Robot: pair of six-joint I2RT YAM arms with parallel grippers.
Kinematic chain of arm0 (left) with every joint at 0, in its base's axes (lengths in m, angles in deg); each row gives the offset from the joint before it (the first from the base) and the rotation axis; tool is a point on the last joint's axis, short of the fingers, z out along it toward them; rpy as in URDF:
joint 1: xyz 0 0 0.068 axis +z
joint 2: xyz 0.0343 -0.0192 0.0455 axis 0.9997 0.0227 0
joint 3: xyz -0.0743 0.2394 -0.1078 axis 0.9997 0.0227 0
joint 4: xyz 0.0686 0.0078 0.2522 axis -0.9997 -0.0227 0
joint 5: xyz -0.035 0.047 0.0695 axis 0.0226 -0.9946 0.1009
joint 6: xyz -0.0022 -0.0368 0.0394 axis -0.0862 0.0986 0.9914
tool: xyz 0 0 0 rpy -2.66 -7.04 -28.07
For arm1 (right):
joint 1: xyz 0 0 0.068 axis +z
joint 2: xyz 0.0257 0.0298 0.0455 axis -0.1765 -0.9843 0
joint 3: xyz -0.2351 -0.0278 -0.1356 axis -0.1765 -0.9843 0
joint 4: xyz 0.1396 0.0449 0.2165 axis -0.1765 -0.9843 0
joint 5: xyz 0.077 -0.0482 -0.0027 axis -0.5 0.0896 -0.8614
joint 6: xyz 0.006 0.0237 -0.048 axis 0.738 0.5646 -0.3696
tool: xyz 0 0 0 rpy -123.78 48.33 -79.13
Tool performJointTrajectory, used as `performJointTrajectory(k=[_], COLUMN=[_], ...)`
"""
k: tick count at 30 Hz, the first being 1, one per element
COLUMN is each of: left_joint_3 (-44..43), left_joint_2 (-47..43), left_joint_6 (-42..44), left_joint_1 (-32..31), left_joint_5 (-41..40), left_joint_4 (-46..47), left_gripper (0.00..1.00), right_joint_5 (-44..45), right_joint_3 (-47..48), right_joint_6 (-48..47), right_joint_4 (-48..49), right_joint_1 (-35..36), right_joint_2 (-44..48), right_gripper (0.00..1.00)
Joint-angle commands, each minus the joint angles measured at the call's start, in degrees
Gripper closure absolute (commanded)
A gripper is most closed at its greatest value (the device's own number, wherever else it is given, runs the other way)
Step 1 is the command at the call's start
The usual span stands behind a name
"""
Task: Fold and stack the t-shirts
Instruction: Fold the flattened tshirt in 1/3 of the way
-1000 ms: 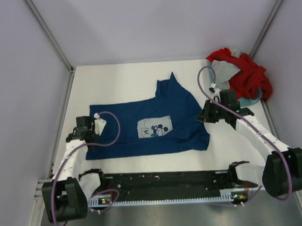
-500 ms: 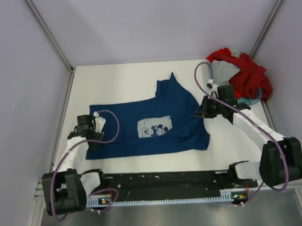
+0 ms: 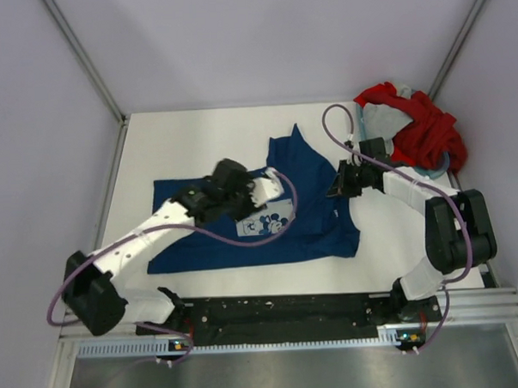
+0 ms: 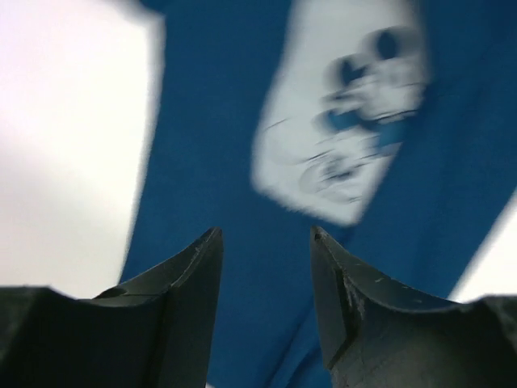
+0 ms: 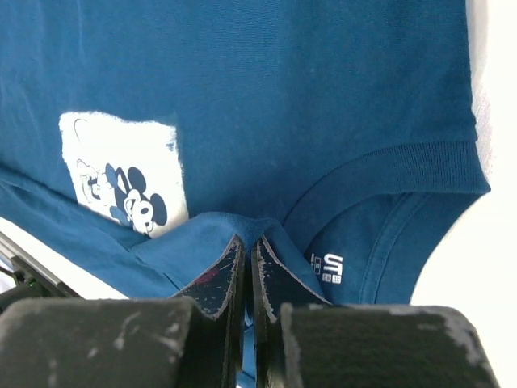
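The white table carries the navy blue cloth t-shirt, spread mostly flat at its middle with the pale square cartoon-mouse print facing up. At the table's far right corner, a crumpled red cloth t-shirt and a grey cloth t-shirt lie heaped in a light blue plastic basket. The left pincer hovers over the print, jaws moderately apart, holding nothing. The right pincer is closed, pinching a raised fold of the navy cloth just beside the collar.
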Motion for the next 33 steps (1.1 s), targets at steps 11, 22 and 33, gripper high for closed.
performJointTrajectory(k=[11, 22, 33], left_joint_3=[-19.8, -24.5, -26.0], left_joint_2=[36.4, 45.1, 46.3], left_joint_6=[-1.7, -1.6, -2.1], left_joint_1=[-21.2, -21.4, -21.4], left_joint_5=[20.3, 15.2, 13.5], left_joint_4=[11.5, 12.6, 10.3], left_gripper=[0.46, 0.56, 1.0], right_joint_5=[-1.5, -2.8, -3.4], right_joint_3=[2.7, 1.9, 2.6], right_joint_6=[2.2, 1.3, 0.9], right_joint_4=[1.4, 2.0, 1.9], right_joint_1=[0.2, 0.3, 0.2], right_joint_2=[-5.3, -5.4, -4.2], right_gripper=[1.0, 1.0, 1.0])
